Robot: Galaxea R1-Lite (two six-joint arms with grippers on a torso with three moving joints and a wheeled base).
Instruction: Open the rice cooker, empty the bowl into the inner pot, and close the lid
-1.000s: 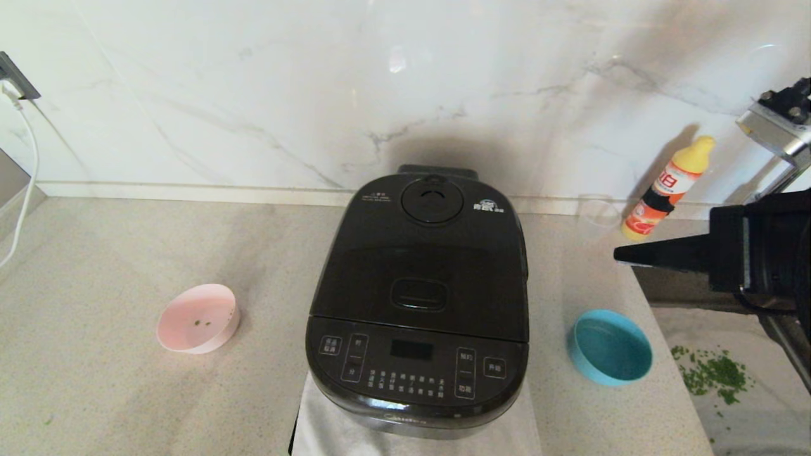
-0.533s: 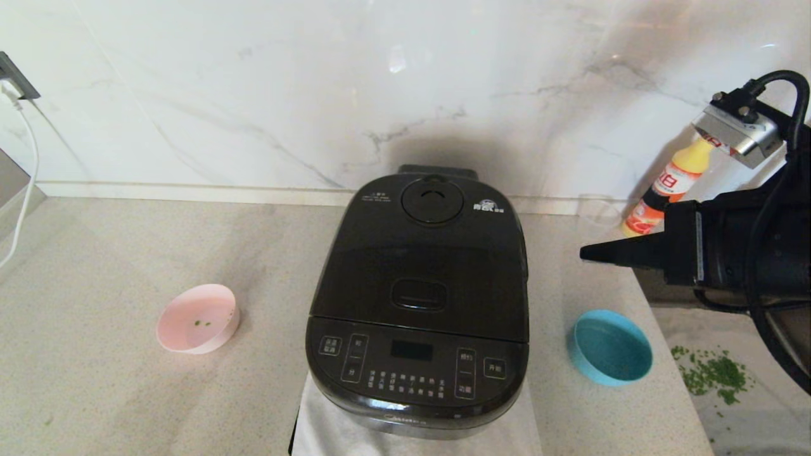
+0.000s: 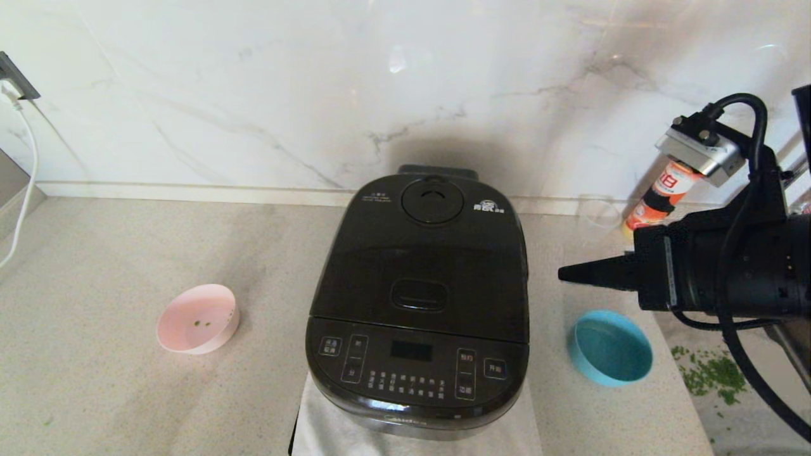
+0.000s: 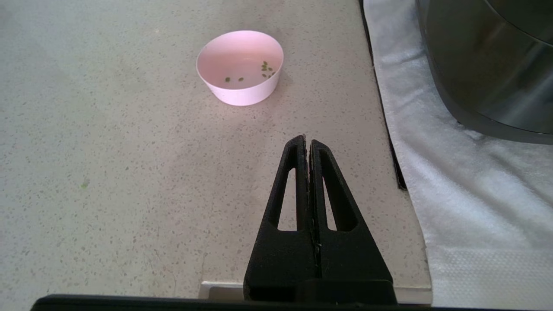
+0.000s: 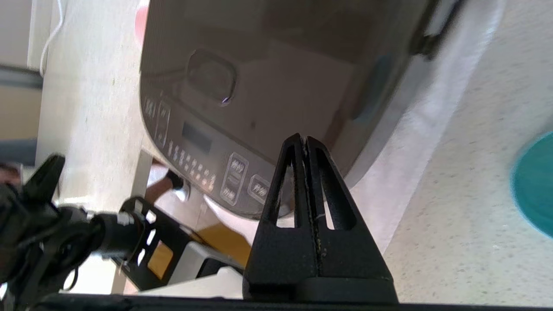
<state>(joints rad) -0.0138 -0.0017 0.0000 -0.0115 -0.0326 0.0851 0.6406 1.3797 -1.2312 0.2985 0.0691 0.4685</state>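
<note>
The glossy black rice cooker (image 3: 421,304) stands mid-counter on a white cloth, its lid (image 3: 431,253) down, so the inner pot is hidden. A pink bowl (image 3: 197,318) with a few green bits sits to its left, and shows in the left wrist view as the pink bowl (image 4: 240,67). A blue bowl (image 3: 611,347) sits to the cooker's right. My right gripper (image 3: 564,274) hovers shut, pointing left at the cooker's right side, above the blue bowl; the right gripper (image 5: 304,139) holds nothing. My left gripper (image 4: 304,140) is shut and empty, low over the counter near the pink bowl.
A yellow-capped bottle (image 3: 659,196) and a clear cup (image 3: 599,212) stand by the marble wall at back right. Green bits (image 3: 713,373) lie scattered off the counter's right edge. A white cable (image 3: 22,164) hangs from a wall socket at far left.
My right arm has come in from the right edge toward the cooker, its shut tip moving left and slightly down. Bowls and cooker have not moved.
</note>
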